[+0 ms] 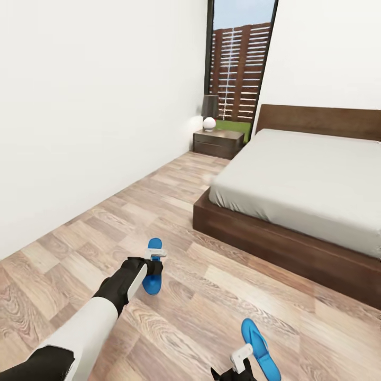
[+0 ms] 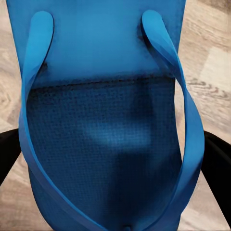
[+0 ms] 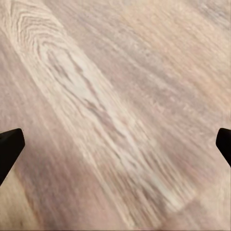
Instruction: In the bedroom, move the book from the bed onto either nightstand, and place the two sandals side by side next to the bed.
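Two blue sandals are counted on the wood floor (image 1: 79, 233): one sandal (image 1: 153, 267) under the left arm and a second sandal (image 1: 259, 346) near the lower edge. One bed (image 1: 296, 174) is seen, with one headboard (image 1: 317, 120). One nightstand (image 1: 218, 142) is counted beside it, carrying one lamp (image 1: 209, 112). One tall window (image 1: 238, 69) is seen. Two robot arms are counted, a left arm (image 1: 100, 312) and a right arm (image 1: 233, 373).

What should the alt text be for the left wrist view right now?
A bright blue sandal seen from very close, its two straps curving together toward the toe post. The left pincer's dark fingers show on either side of it, over the wood floor.
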